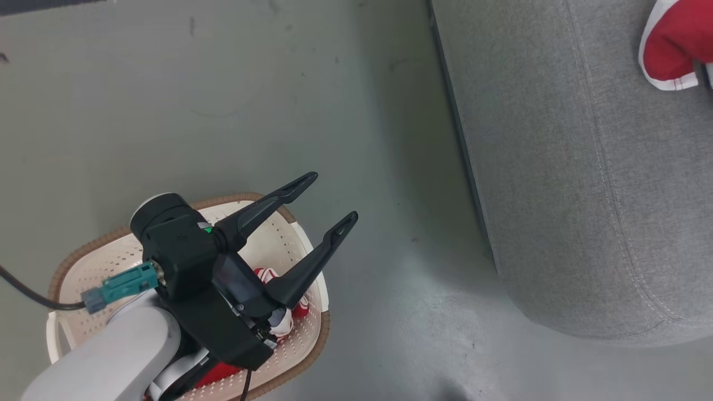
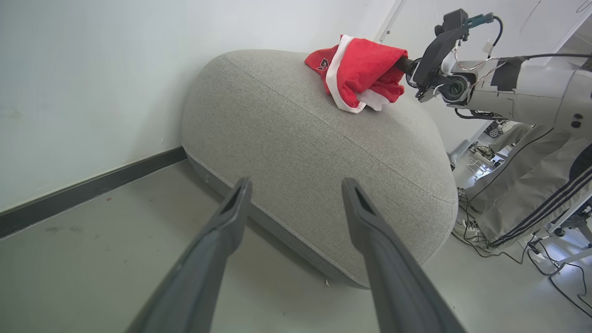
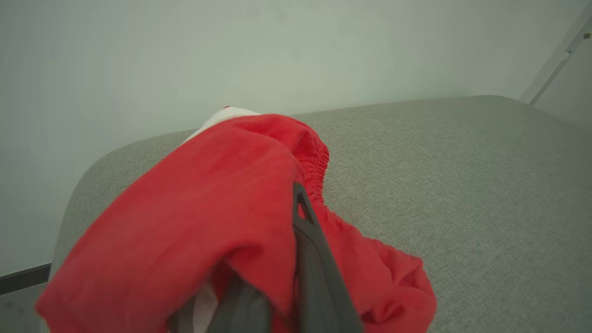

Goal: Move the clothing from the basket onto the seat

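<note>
Right claw [image 3: 298, 210] is pinching a red garment [image 2: 363, 67], draping onto the sofa [image 2: 300, 138] top. Advice: settle it well in from the edge, then release. Left claw [image 1: 333, 198] is hanging spread above the basket [image 1: 111, 240], more clothing [image 1: 267, 275] lying inside.

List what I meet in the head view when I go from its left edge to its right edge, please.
The basket → left gripper, its open fingers reaching past the basket's right rim → bare floor → seat → red garment at the top right corner.
</note>
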